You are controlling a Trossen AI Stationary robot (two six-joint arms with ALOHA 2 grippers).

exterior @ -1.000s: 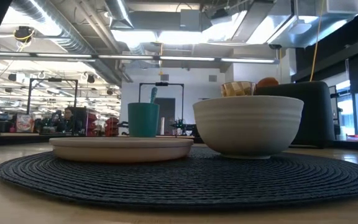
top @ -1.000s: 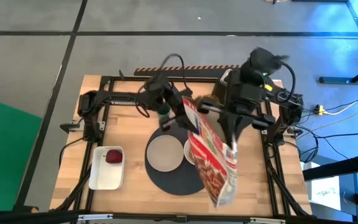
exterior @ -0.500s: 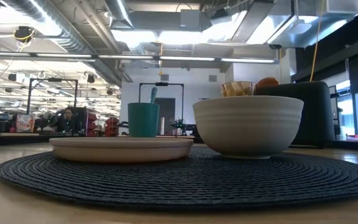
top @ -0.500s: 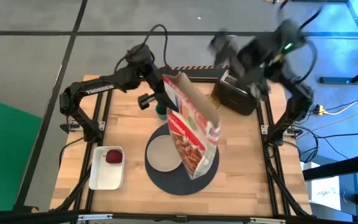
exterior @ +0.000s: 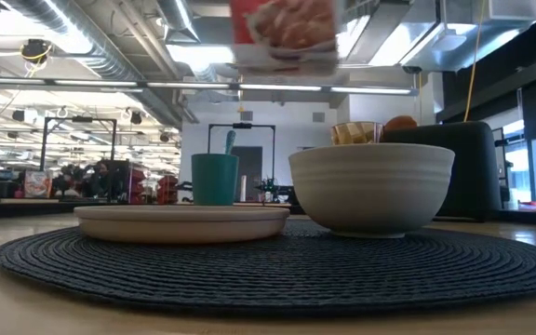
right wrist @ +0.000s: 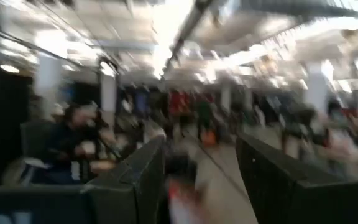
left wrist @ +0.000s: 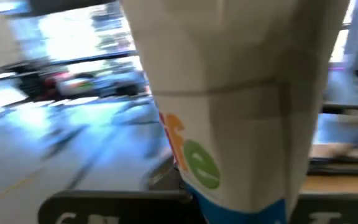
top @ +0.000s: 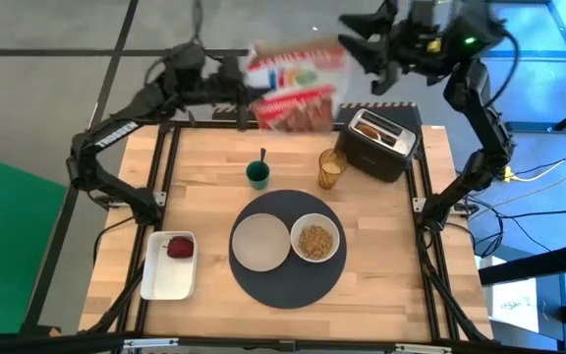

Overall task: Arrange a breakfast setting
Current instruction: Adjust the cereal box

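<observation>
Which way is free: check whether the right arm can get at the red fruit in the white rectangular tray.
Probably not readily: the red fruit lies at the table's near left corner, while the right end effector is raised beyond the far edge, open.

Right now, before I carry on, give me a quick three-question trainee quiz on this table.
1. True or false: the white bowl holds cereal.
2. The red fruit lies in: A the beige plate, B the white tray, C the toaster.
3. Which end effector holds the cereal box aloft?
Key: 1 true; 2 B; 3 the left end effector.
</observation>
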